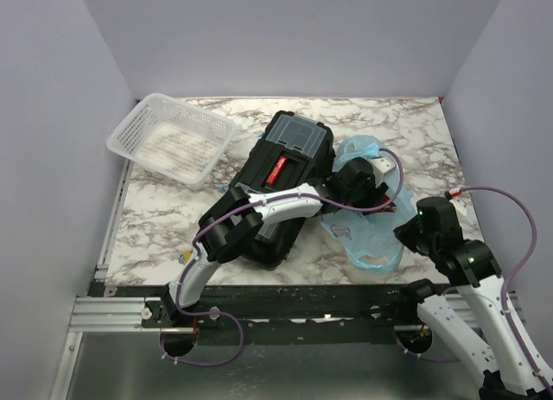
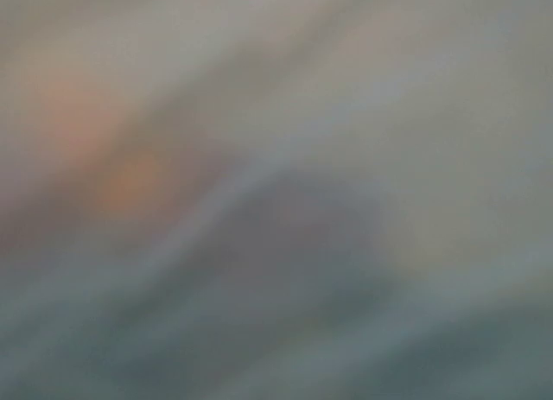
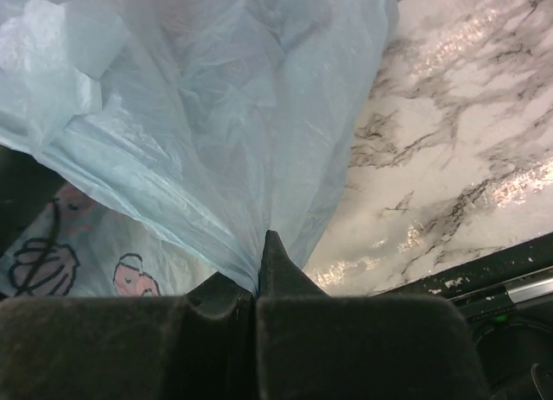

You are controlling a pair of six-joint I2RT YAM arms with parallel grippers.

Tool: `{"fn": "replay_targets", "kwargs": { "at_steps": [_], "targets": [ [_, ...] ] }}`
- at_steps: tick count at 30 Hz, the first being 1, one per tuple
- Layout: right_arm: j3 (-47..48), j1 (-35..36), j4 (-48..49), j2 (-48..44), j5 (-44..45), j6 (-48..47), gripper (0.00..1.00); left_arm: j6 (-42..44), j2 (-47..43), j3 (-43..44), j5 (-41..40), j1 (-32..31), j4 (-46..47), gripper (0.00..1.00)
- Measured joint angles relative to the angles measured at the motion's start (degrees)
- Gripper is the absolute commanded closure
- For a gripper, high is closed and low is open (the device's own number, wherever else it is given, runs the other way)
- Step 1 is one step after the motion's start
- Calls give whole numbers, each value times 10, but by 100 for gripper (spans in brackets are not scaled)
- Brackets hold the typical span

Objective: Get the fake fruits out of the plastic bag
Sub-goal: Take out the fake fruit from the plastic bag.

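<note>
Light-blue crinkled film: plastic bag (image 1: 367, 240), lying on the marbled surface (image 1: 173, 219) just right of the black toolbox (image 1: 285, 184), its near end toward the arm bases.

Item, right end effector (image 1: 413, 231): jaws fully closed, pinching a gathered fold of the bag's edge at its right side.

Item, left end effector (image 1: 361, 186): reached across the toolbox, its head over the bag's upper part. Fingers part open, hidden by the head and the film, so whether they have anything cannot be told.

Item, fake fruits: none seen lying out on the surface or in the white mesh basket (image 1: 173, 141) at the far left. Judged to be inside the bag.

Progress: early. The bag is pinned on one side and entered or probed from the other; no fruit is out, so every removal appears left to do.

Views compared:
- Overhead gives the layout: both arms meeting at the bag, with toolbox and basket placed.
- Right wrist alone shows the grip itself: dark fingers (image 3: 346, 339) meeting on a pleat of film (image 3: 199, 141), pink cartoon print (image 3: 130, 275) below left.
- Left wrist is wholly blurred, pressed close to something; an orange smear (image 2: 130, 180) may be a fruit, but that cannot be confirmed.
</note>
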Motion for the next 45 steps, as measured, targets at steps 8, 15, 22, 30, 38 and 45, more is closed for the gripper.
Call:
{"fn": "replay_targets", "kwargs": {
  "at_steps": [8,15,22,30,38,45],
  "targets": [
    [7,0,2,-29,-9,-9,99,-5,18,1,12,-2,-1,35],
    [7,0,3,-31,-14,-9,99,-7,47,7,13,-8,-4,10],
    [7,0,12,-31,-18,-13,99,-9,84,43,-18,-13,-32,19],
    [2,0,15,-31,-18,-15,99,-3,106,79,-44,-12,-54,70],
    [-7,0,17,-40,-18,-15,99,0,65,54,-30,-12,-81,89],
    [-8,0,25,-40,-18,-20,99,-3,-27,17,-14,-9,-92,93]
  ]
}}
